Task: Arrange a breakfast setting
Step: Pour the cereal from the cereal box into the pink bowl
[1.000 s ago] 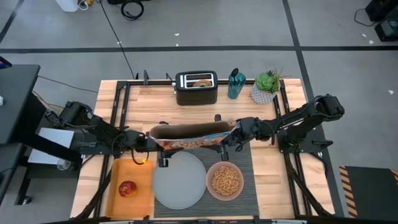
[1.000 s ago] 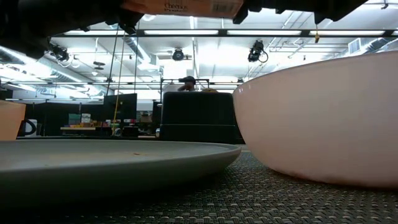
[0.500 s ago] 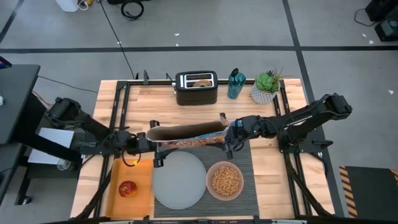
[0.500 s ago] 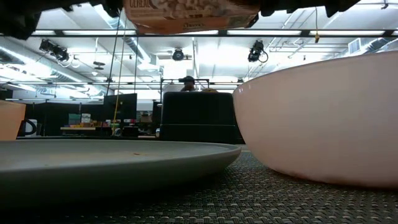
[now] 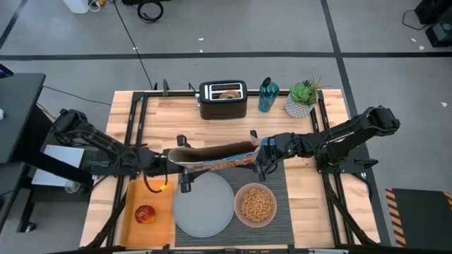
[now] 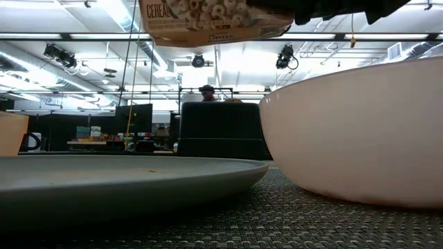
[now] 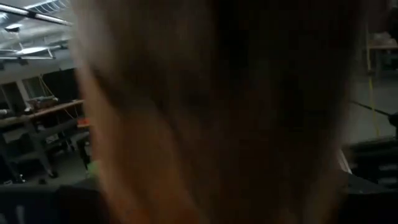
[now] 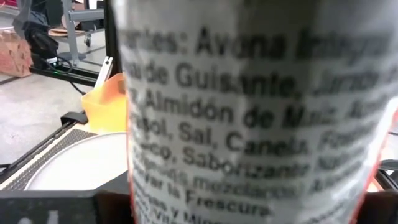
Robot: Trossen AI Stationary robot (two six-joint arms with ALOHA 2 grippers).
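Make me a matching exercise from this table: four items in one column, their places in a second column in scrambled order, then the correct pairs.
Items:
1. red apple
2. tan cereal
3. bagel
4. cereal box

Places:
A. in the black toaster
B. held in the air above the placemat
C. on the orange tray
D. in the pink bowl

Pairs: 1-C, 2-D, 3-A, 4-B

The cereal box (image 5: 215, 156) has rolled, its printed front now facing the low camera.
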